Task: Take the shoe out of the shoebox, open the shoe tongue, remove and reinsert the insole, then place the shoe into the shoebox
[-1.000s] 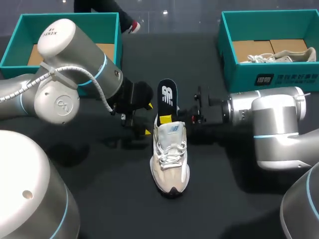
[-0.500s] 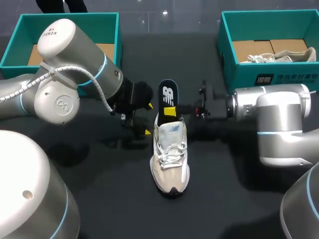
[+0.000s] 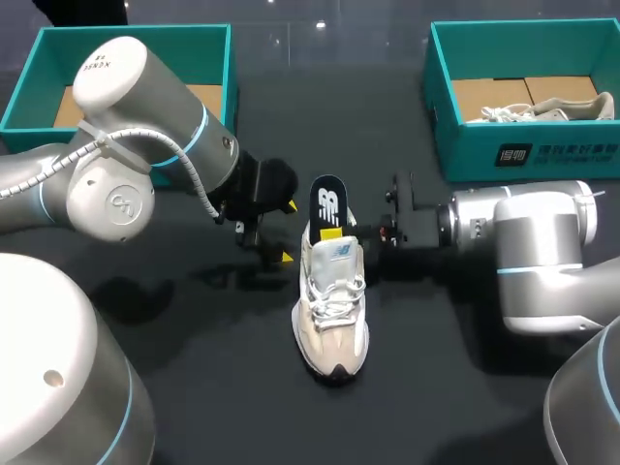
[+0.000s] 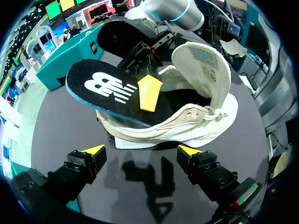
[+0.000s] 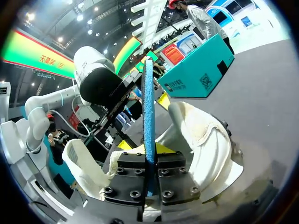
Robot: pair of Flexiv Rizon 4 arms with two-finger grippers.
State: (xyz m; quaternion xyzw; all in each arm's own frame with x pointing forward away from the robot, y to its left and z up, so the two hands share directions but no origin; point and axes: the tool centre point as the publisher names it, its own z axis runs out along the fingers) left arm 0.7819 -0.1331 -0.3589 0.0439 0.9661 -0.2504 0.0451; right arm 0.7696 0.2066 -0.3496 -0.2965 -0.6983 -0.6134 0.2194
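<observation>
Insole (image 3: 327,201) lower than before, dropped toward the shoe (image 3: 331,310) at frame centre, right end effector (image 3: 334,235) clamped on it, left end effector (image 3: 288,231) spread wide, just left of the heel

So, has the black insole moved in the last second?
Yes: the insole has slid deeper into the shoe, held by the right pincer.

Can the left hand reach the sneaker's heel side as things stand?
Probably yes: the open left hand faces the cream mesh sneaker with only bare table between; the black insole, pinched by the right hand, overhangs above.
</observation>
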